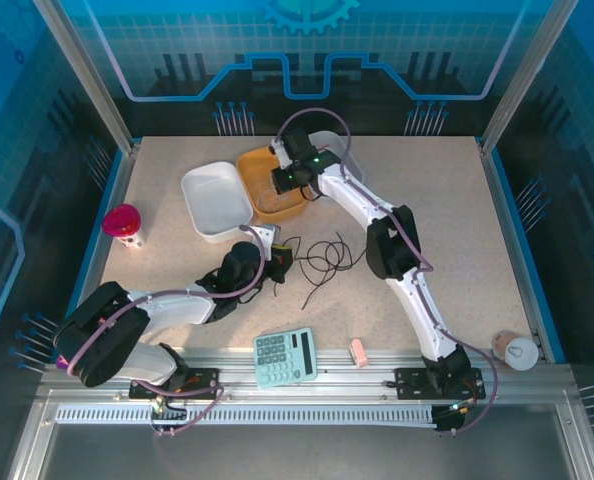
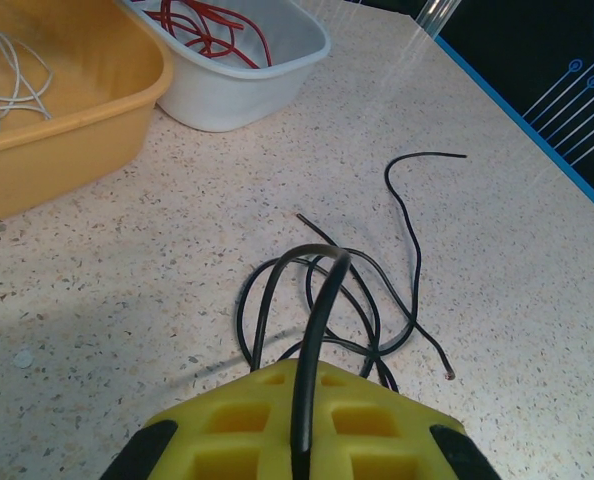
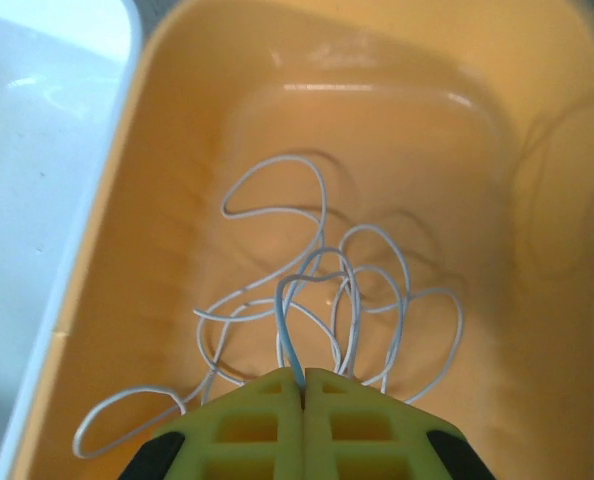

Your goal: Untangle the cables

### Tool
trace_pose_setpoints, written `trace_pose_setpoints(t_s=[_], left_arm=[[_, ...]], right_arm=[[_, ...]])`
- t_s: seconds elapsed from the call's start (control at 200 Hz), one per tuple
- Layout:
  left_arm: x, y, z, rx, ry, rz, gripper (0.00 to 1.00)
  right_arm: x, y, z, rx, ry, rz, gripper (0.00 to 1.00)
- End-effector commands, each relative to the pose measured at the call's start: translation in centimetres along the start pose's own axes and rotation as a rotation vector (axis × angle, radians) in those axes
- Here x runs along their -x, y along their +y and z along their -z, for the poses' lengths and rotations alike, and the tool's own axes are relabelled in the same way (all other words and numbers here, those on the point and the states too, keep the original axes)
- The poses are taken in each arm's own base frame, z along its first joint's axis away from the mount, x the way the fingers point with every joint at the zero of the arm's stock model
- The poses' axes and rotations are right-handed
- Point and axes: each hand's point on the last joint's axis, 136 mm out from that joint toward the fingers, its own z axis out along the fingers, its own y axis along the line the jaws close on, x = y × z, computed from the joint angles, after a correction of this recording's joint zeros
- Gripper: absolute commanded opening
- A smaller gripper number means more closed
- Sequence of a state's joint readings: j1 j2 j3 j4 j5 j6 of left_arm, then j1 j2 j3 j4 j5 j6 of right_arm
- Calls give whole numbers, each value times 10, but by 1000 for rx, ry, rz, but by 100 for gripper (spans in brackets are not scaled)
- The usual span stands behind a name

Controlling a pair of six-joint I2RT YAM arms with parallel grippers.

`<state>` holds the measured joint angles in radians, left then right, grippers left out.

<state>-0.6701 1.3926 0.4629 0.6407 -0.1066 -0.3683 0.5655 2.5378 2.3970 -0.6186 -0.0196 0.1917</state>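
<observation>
Black cables [image 1: 325,262] lie in loose loops on the table's middle. My left gripper [image 1: 279,262] is at their left end, shut on one black cable [image 2: 317,320] that arches up from between its fingers [image 2: 302,378] over the other loops [image 2: 377,300]. My right gripper [image 1: 282,180] hangs inside the orange bin [image 1: 249,160], shut on a whitish cable [image 3: 289,330] lifted off the pile of whitish cables [image 3: 377,290] on the bin's floor [image 3: 537,200]. Red cables [image 2: 212,30] lie in a white bin [image 2: 247,95] beside the orange one [image 2: 67,110].
Left of the orange bin stands a white bin [image 1: 217,200] with nothing visible in it. A teal calculator [image 1: 285,357] and a small pink block [image 1: 358,351] lie near the front edge. A red-topped cup [image 1: 123,222] is at the left, a white roll [image 1: 518,351] at the front right.
</observation>
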Motion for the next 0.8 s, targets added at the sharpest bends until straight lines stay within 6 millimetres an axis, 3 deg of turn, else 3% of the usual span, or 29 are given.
trace_pose_setpoints(t_s=[0.0,0.215,0.465,0.495,0.795], left_arm=[[17,-10,-2,-42,-40,21,3],[21,-12,-1,-47,-53,24,4],[33,-16,3,-56,-86,20,4],[35,-18,3,-60,-90,20,4],[42,-21,5,-67,-103,14,4]], right_arm=[[-5,-6,-2,4,22,-26,5],[12,-5,28,-8,-8,-4,31],[25,-10,75,-73,-50,9,42],[33,-8,91,-81,-76,9,44],[28,-14,148,-146,-137,-13,48]])
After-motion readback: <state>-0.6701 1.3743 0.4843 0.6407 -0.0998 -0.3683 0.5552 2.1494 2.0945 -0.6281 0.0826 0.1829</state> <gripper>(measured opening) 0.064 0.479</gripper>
